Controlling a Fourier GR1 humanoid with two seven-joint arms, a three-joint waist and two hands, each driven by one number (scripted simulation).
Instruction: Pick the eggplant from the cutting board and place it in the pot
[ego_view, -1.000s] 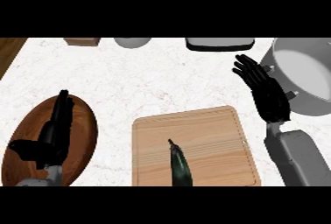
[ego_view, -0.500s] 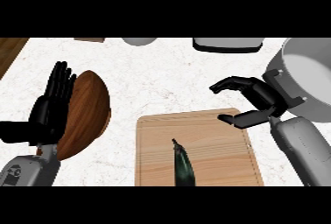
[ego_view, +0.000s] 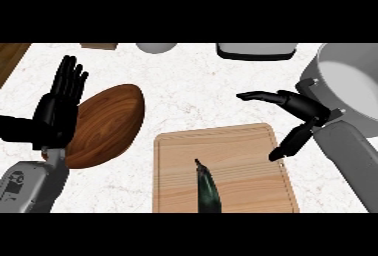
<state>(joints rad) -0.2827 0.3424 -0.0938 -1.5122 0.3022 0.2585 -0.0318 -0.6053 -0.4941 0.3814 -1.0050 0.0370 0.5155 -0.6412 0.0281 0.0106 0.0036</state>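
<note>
Eggplant (ego_view: 207, 190) untouched on cutting board (ego_view: 221, 150). Right hand (ego_view: 295, 107) open, spread above board's right edge; next: descend, grasp. Pot (ego_view: 347, 80) waits right. Left hand (ego_view: 59, 107) open, resting.

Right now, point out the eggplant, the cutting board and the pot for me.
eggplant (ego_view: 207, 190): head view, middle of its dark body.
cutting board (ego_view: 247, 160): head view, bare wood right of the eggplant.
pot (ego_view: 347, 82): head view, grey inside wall.
</note>
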